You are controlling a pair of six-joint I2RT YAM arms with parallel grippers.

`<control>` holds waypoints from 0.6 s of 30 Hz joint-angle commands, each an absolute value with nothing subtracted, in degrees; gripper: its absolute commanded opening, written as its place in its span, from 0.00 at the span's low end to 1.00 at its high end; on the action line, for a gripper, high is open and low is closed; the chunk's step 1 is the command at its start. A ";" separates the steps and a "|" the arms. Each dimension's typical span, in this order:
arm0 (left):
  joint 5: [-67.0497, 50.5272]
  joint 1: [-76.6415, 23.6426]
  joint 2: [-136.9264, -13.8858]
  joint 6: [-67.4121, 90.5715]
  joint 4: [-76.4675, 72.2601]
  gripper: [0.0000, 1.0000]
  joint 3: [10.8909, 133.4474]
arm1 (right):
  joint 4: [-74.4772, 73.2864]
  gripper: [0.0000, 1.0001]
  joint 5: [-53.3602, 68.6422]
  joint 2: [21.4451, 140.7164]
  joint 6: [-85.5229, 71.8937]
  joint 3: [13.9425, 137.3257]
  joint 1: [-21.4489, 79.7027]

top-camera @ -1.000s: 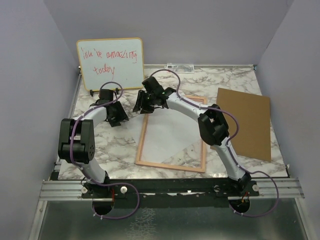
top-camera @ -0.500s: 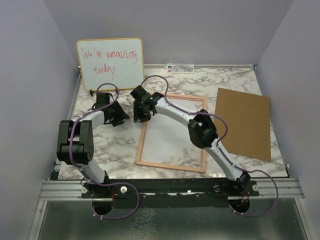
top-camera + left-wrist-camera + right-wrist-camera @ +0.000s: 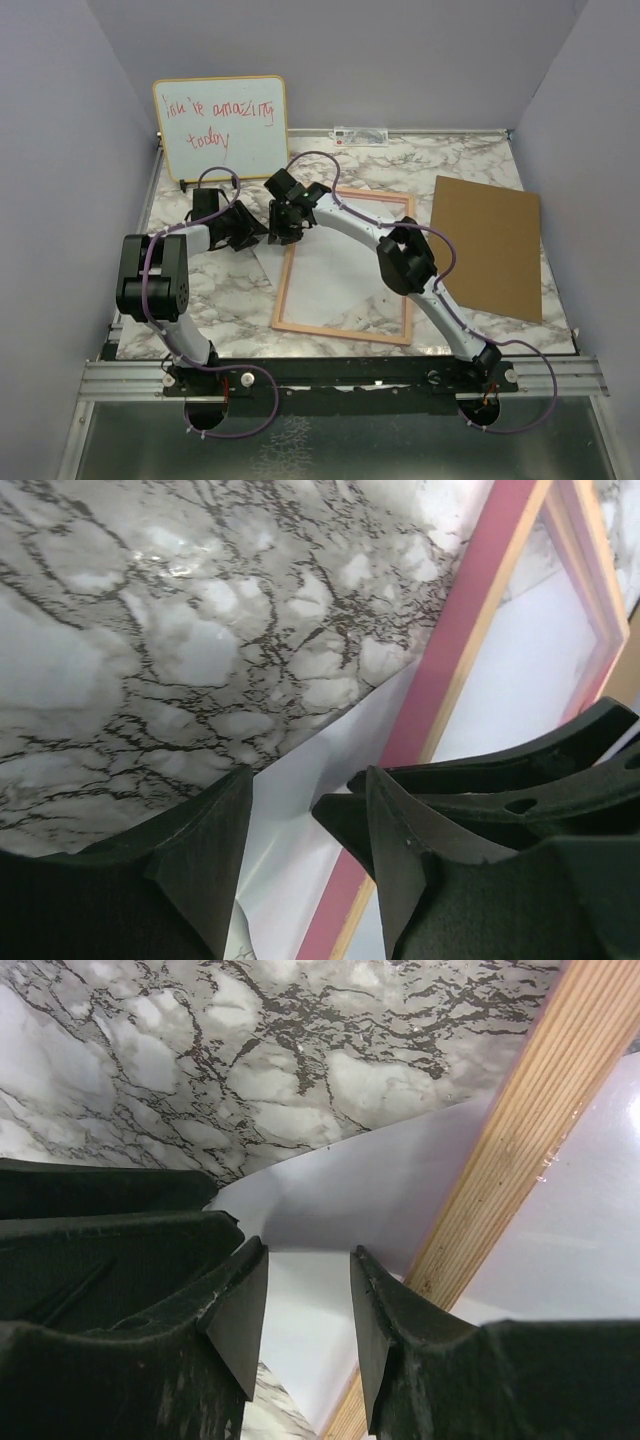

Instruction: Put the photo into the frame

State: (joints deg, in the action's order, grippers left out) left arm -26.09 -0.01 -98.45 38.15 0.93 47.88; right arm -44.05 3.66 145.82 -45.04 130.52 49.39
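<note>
white photo [image 3: 330, 1205], pinkish frame [image 3: 510, 1150], grey-veined marble table [image 3: 225, 300], brown board [image 3: 488, 245]

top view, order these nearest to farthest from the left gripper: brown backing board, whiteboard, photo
1. photo: its white corner lies right by the left gripper, near the table's left-centre.
2. whiteboard: standing behind the gripper at the back left.
3. brown backing board: across the table on the right side.

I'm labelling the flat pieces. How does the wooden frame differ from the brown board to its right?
The frame is a thin pinkish-wood border around a pale middle; the brown board is one solid surface. The frame lies mid-table with the photo, white side up, poking out past its left edge; the brown board lies alone at the right. Both are rectangular, similar in size and flat on the marble table.
</note>
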 commanded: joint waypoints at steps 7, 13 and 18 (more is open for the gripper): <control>-32.83 1.93 -101.23 39.83 4.22 0.58 39.55 | -41.66 0.44 9.98 147.39 -47.82 120.70 48.57; -26.02 4.83 -96.56 39.55 8.79 0.63 38.38 | -41.34 0.43 10.35 147.03 -48.40 119.42 48.26; -19.52 5.38 -89.85 38.67 12.20 0.72 36.42 | -40.54 0.43 10.88 146.69 -48.94 117.95 47.84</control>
State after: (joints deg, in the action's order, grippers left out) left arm -30.44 4.49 -91.98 41.36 -0.21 40.86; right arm -36.21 10.24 142.67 -48.64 122.23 47.16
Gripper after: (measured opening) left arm 0.686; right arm 0.432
